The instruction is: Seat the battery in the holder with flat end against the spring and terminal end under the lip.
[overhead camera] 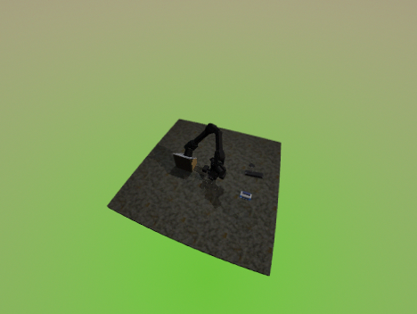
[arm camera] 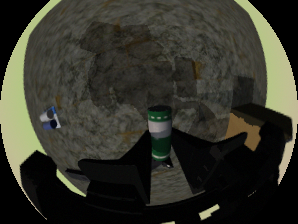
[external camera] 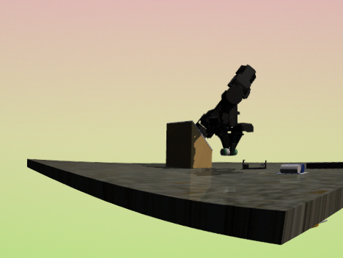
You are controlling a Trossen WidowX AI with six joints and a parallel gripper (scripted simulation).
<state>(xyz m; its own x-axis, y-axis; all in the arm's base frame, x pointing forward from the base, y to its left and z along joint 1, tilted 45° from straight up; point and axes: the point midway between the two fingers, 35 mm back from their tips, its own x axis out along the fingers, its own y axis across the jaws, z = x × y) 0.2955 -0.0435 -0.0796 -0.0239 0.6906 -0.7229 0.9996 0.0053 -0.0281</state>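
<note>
Exterior view, green-and-white battery [external camera: 223, 152] [arm camera: 160, 134], gripped in the pincer [external camera: 229, 152] [arm camera: 158, 132], above the tabletop [external camera: 146, 183] [arm camera: 135, 65]

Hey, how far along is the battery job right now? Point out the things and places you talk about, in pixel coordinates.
Picked up: the green and white battery [external camera: 229, 152] [arm camera: 160, 134] is in the end effector [external camera: 229, 151] [arm camera: 158, 132], raised above the table top [external camera: 146, 183]. Left: the dark holder [external camera: 254, 168] holds no battery, so bringing it over, seating it flat and letting go all remain.
</note>
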